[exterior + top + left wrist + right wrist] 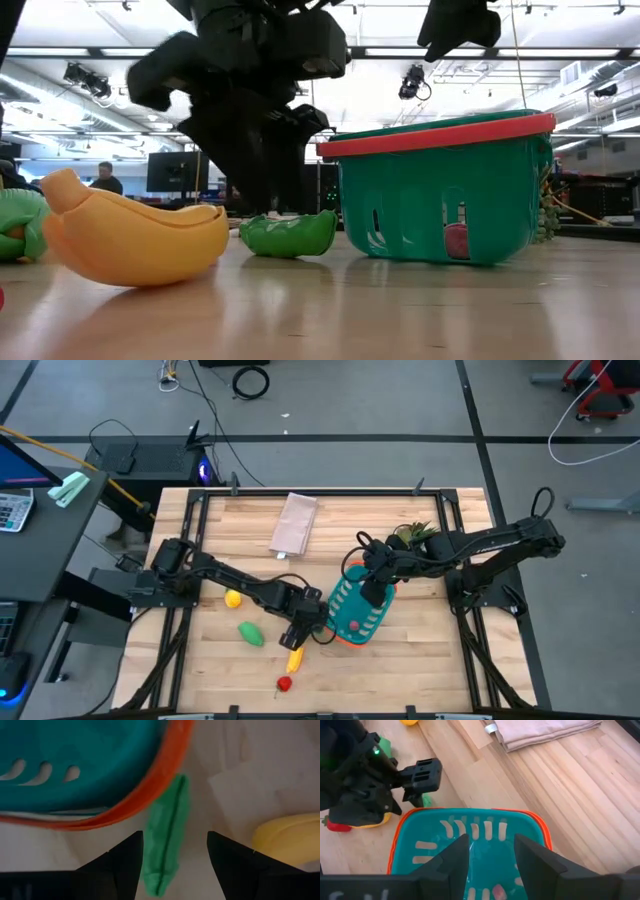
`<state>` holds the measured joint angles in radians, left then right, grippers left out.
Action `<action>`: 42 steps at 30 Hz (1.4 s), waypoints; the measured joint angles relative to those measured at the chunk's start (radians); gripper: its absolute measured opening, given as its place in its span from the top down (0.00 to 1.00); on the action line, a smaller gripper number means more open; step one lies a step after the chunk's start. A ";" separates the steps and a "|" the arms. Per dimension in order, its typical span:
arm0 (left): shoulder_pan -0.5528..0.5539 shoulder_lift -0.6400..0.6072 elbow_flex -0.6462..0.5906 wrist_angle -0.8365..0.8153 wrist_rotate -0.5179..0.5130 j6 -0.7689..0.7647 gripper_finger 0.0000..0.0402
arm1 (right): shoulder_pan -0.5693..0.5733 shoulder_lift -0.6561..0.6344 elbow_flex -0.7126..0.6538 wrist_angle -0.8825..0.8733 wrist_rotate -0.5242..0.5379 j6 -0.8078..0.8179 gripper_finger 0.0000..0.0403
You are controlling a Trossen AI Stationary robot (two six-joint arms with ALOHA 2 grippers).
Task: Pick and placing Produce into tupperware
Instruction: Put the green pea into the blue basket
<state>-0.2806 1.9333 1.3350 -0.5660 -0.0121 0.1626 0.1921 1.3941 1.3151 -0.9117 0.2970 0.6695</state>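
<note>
The teal basket with an orange rim [352,622] stands right of the table's middle. A red piece [455,241] shows through a slot in its wall. A green pod [167,832] lies on the table against the basket's rim and also shows in the low view [290,234]. My left gripper [175,836] is open, low over the pod, with one finger on either side; I cannot tell whether they touch it. My right gripper [491,840] is open and empty above the basket [470,845]. A yellow banana [295,658], a red piece [285,683], a lemon [233,599] and a green piece [250,633] lie on the table.
A folded beige cloth [295,525] lies at the far middle, and a small green plant [415,535] stands far right of the basket. The banana [140,240] lies close beside the pod. The table's black frame rails run along both sides.
</note>
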 joint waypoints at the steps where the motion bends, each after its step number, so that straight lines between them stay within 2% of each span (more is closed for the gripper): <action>1: -0.004 0.005 0.000 0.003 0.001 0.003 0.44 | 0.000 0.000 0.000 0.000 0.000 0.000 0.60; 5: -0.012 0.022 0.000 0.012 -0.006 0.000 0.44 | 0.000 0.000 0.000 0.000 0.000 0.000 0.60; 10: -0.004 0.044 0.000 0.030 -0.074 0.002 0.44 | 0.000 0.000 0.000 -0.002 0.007 0.000 0.60; 24: 0.002 0.061 0.000 0.005 -0.074 -0.042 0.44 | 0.000 0.000 0.000 -0.007 0.017 0.000 0.60; 31: 0.002 0.061 0.000 -0.080 -0.074 -0.052 0.44 | 0.000 0.000 0.000 -0.007 0.017 0.000 0.60; 37: 0.002 0.061 0.000 -0.125 -0.074 -0.107 0.46 | 0.000 0.000 0.000 -0.007 0.017 -0.010 0.60; 42: 0.002 0.061 0.000 -0.119 -0.074 -0.133 0.52 | 0.000 0.000 0.000 -0.007 0.017 -0.011 0.60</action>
<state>-0.2790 1.9945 1.3346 -0.6849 -0.0856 0.0291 0.1921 1.3941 1.3151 -0.9192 0.3141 0.6582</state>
